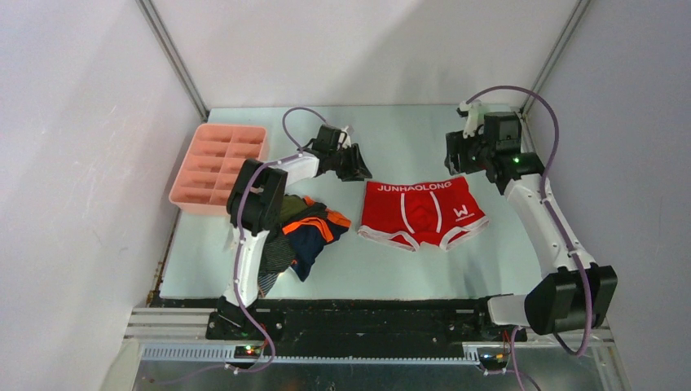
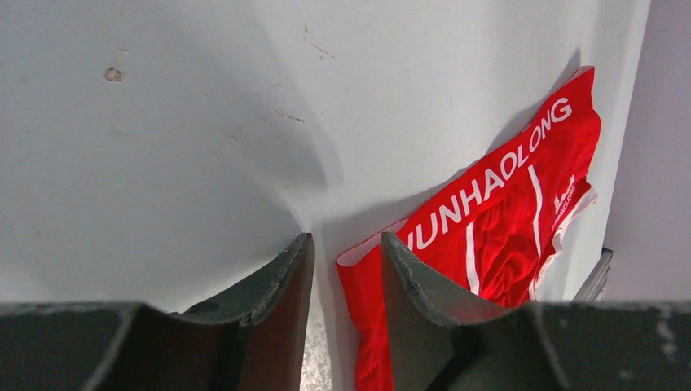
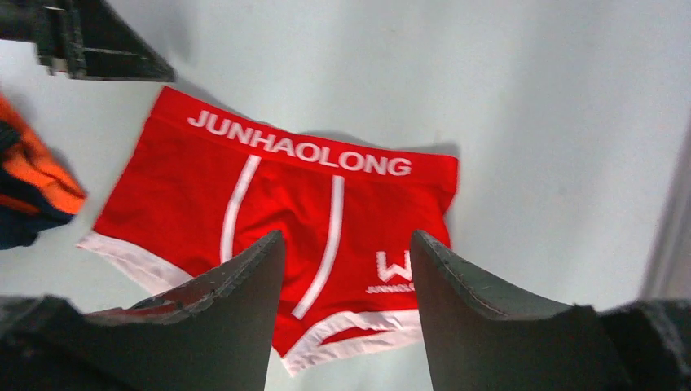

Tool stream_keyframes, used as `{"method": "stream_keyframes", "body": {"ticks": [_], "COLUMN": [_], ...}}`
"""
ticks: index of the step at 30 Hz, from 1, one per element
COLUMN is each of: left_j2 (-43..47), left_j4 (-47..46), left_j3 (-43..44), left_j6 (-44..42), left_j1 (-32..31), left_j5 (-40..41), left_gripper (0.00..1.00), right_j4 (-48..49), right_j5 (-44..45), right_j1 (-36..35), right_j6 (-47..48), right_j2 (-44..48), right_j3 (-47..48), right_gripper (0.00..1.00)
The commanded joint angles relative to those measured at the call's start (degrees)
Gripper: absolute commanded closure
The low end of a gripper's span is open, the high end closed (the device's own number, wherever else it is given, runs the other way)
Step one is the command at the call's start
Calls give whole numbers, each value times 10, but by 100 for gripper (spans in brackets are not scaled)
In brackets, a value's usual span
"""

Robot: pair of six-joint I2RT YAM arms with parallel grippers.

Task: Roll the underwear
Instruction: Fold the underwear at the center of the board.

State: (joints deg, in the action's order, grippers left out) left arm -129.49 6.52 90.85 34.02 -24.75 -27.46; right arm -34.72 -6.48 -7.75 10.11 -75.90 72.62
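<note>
1. Nearest the arm bases, left side: heap of small soft cloth briefs [image 1: 305, 235], navy w/ orange bands, olive green, dark grey striped. Bunched on pale green tabletop [image 1: 407, 277], against left arm's lower link. None rolled.

2. Mid-tabletop, just right of heap: red cloth boxer briefs w/ white trim and "JUNHAOLONG" waistband [image 1: 424, 213]. Lay flat, front up, waistband to far side, leg openings toward bases. Unrolled.
Handling (est.): light, limp, stretchy knit. No stiffness, so would sag and crease if lifted by one point. Elastic waistband prob. the firmest part. Best hold likely the two waistband corners, then roll while keeping cloth pressed to tabletop. A slack roll could spring open.

3. Far left: pink plastic compartment tray [image 1: 218, 167], well apart from red pair.

4. Left jaws: at red pair's left waistband corner. Stood apart w/ narrow gap, nothing clamped; corner showed thru gap in wrist view. Contact w/ cloth: couldn't tell.

5. Right jaws: farthest back, raised beyond right waistband corner. Wide apart, holding nothing, clear of cloth.
</note>
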Motion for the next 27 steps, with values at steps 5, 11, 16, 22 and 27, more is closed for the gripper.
{"method": "stream_keyframes", "body": {"ticks": [5,11,16,22,27], "left_j2": [8,16,7,4,10], "left_j4": [14,9,7,14,26], "left_j3": [-12,-28,-24,-26,-25], "left_j6": [-10,-21,-28,-34,-42], "left_j1": [4,1,-8,-10,-10], "left_j5": [4,-7,-16,-2,20], "left_gripper": [55,66,67,69,83], "right_j4": [21,25,20,18,12], "right_j5": [-101,-120,-147,-206,-228], "right_j1": [-6,-7,-9,-38,-108], "right_j6": [-48,-50,-46,-16,37], "right_j2": [-55,-63,-69,-78,-98], "right_j3": [-6,-6,-6,-6,-6], "right_gripper": [38,38,40,41,43]}}
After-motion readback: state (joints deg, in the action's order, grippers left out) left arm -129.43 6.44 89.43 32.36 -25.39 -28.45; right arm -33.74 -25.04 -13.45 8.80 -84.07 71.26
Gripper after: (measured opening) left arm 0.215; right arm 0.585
